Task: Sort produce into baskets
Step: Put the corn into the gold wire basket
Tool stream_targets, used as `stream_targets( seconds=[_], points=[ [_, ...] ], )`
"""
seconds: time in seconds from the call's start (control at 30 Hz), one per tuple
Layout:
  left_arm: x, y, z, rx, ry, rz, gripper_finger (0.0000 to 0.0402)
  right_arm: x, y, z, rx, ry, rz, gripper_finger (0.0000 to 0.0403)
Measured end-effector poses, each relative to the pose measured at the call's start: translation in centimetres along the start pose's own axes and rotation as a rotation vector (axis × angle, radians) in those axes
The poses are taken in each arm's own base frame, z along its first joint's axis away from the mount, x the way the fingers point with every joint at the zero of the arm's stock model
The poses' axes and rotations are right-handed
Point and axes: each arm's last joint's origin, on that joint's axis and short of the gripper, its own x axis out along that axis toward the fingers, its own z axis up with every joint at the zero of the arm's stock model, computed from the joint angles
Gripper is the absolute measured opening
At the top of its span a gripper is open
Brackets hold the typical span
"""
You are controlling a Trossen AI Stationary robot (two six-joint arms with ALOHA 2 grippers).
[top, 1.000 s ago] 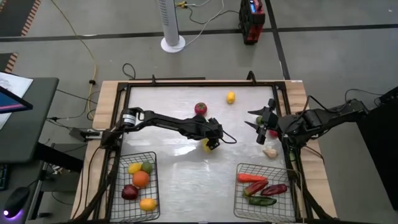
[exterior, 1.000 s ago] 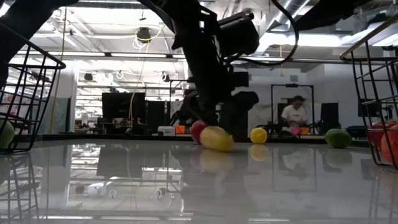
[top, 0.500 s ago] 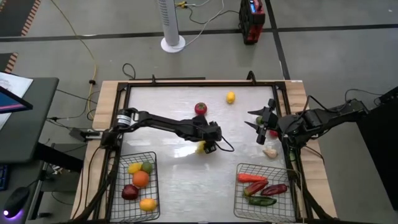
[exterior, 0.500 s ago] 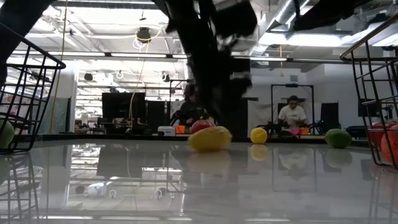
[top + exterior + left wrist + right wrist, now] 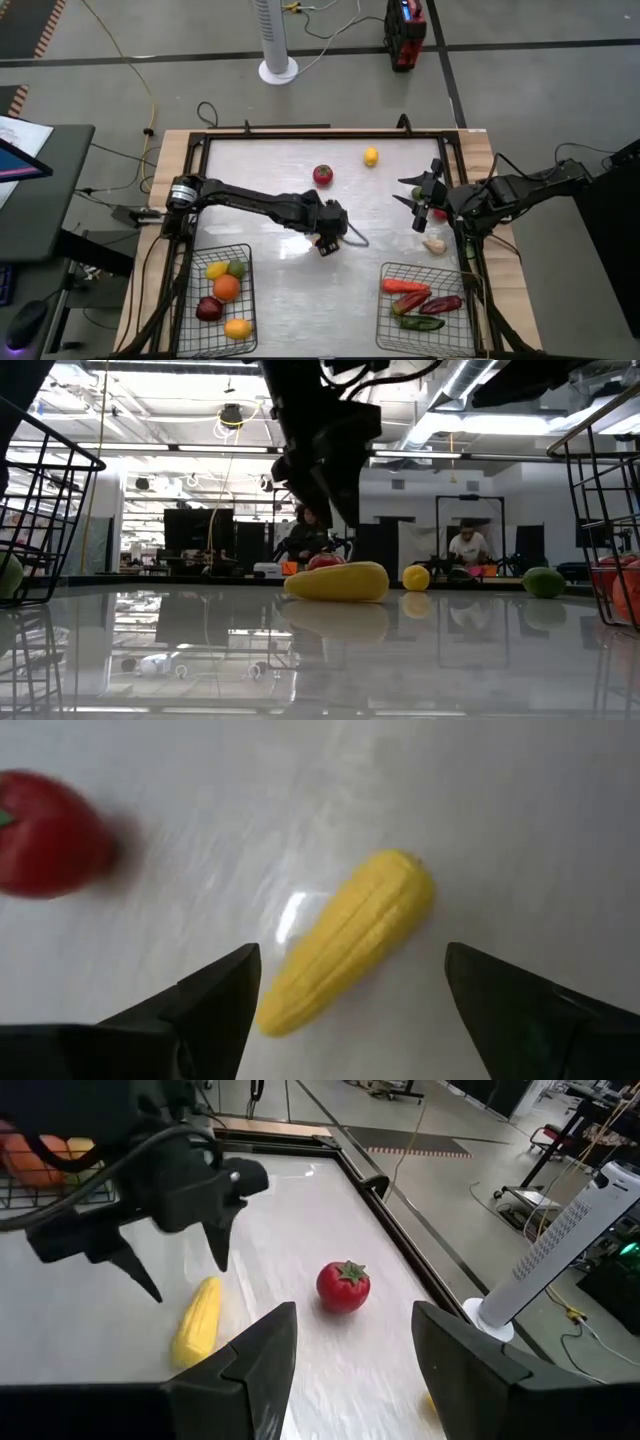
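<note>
A yellow corn cob [image 5: 345,940] lies flat on the white table, seen in the low view [image 5: 335,581] too. My left gripper [image 5: 323,243] hangs open just above it, one finger on each side, touching nothing; from above it hides the cob. A red tomato [image 5: 322,175] and a yellow lemon [image 5: 371,156] lie farther back. My right gripper [image 5: 418,205] waits open and empty at the right edge. A whitish garlic bulb [image 5: 434,244] lies near it. Two wire baskets stand at the near edge: the left one [image 5: 249,300] holds fruits, the right one [image 5: 383,300] holds vegetables.
A small red piece [image 5: 440,213] lies beside my right gripper. A green round fruit [image 5: 543,581] shows at the right in the low view. A raised dark frame [image 5: 300,135] borders the table. Bare table lies between the two baskets. A person sits in the room beyond.
My left gripper has gone toward the table's near and left edges and has risen. The corn cob has turned about on the table and now lies flat, broadside to the low view, under the gripper.
</note>
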Motion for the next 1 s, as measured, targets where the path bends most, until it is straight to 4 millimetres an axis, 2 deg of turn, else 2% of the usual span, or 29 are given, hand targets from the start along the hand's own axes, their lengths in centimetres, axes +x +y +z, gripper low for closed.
stream_targets(
  seconds=[0.4,0.73,0.87,1.0],
  points=[
    [2.0,-1.0,-0.2,0.504,0.031,-0.152,0.0304,0.0,0.1,0.0,-0.005,0.001,0.020,0.0225],
    [4.9,-0.4,-0.1,0.598,0.047,-0.117,0.0303,0.0,0.1,0.0,-0.016,0.002,0.019,0.0225],
    [5.8,-0.3,-0.6,0.601,0.096,-0.111,0.0275,0.0,0.1,0.0,-0.019,0.002,0.019,0.0225],
    [6.2,-0.3,-0.7,0.584,0.112,-0.099,0.0211,0.0,0.1,0.0,-0.020,0.002,0.019,0.0225]
  ],
)
